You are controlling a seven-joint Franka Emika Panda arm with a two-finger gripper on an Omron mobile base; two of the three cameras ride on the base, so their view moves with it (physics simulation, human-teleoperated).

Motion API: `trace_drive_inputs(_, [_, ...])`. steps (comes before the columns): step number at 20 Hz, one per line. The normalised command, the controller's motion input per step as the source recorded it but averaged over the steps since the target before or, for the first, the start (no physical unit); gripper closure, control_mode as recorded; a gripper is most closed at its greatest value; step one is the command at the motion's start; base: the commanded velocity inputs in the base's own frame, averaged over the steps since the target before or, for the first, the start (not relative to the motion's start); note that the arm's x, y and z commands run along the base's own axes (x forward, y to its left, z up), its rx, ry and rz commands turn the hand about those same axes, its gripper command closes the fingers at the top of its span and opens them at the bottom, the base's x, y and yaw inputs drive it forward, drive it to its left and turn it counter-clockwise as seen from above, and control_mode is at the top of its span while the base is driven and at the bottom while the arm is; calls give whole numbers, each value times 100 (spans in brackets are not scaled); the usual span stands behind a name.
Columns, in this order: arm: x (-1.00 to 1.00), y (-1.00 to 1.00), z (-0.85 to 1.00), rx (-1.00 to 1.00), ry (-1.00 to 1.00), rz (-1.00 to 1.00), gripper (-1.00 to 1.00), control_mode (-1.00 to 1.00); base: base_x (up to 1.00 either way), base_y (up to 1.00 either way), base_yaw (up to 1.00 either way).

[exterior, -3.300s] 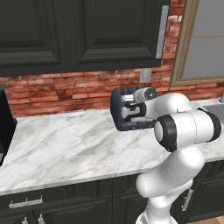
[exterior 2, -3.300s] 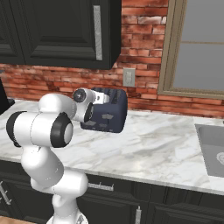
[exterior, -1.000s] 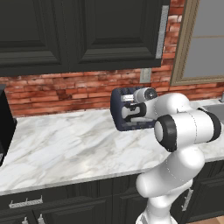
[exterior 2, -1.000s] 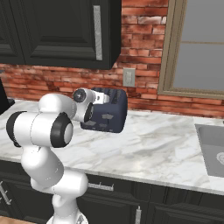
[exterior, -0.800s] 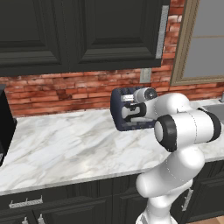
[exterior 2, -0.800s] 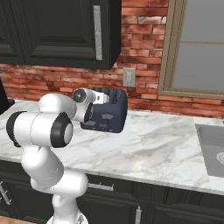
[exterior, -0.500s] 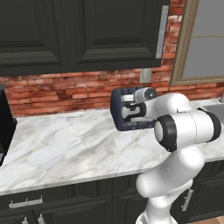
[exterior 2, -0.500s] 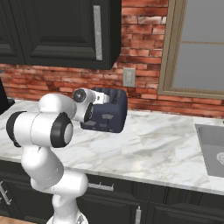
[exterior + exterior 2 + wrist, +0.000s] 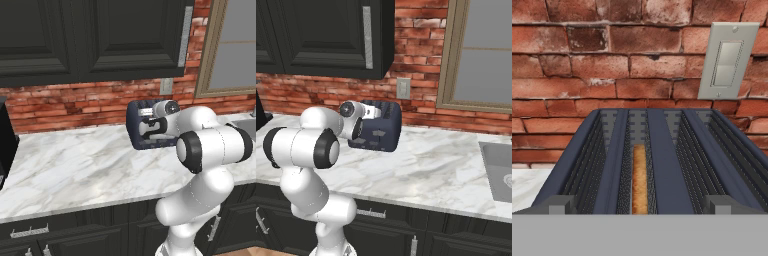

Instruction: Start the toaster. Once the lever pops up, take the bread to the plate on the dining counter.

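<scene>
**Toaster under the hand, bread deep in the second slot from the left**

Toaster (image 9: 657,160) first, since it lies nearest the hand: in the hand view its dark navy top spreads out just beyond the gripper's two fingertips (image 9: 558,204), which rise at the bottom edge well apart, one at each side of the body, so the jaws stand released with nothing between them. The four slots run straight away from the camera toward the wall. The bread (image 9: 639,180) stands on edge in the second slot from the left, sunk below the rim, a thin golden strip whose long axis follows the slot; it lies ahead of the jaws and about on their midline.

From the base cameras the gripper (image 9: 150,126) sits tight against the near end of the toaster (image 9: 378,131), but the wrist hides the fingers there, and I cannot make out the lever or whether anything touches it.

My reading is that the slice is down and the hand is waiting over the toaster for the pop-up. To take the slice, the jaws would need to close across its thin faces, square to the slot's run.

Farther back, the toaster stands on the marble wall counter (image 9: 75,165), with a light switch plate (image 9: 727,60) on the brick wall (image 9: 587,60) behind.
</scene>
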Motion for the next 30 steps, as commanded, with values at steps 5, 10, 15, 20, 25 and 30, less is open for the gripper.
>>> trace_drive_inputs(5, [0, 0, 0, 0, 0, 0, -100, -100, 0, 0, 0])
trace_drive_inputs(10, [0, 0, 0, 0, 0, 0, -100, -100, 0, 0, 0])
trace_drive_inputs(15, [0, 0, 0, 0, 0, 0, -100, -100, 0, 0, 0])
trace_drive_inputs(20, [0, 0, 0, 0, 0, 0, -100, -100, 0, 0, 0])
trace_drive_inputs(25, [0, 0, 0, 0, 0, 0, -100, -100, 0, 0, 0])
trace_drive_inputs(30, [0, 0, 0, 0, 0, 0, -100, -100, 0, 0, 0])
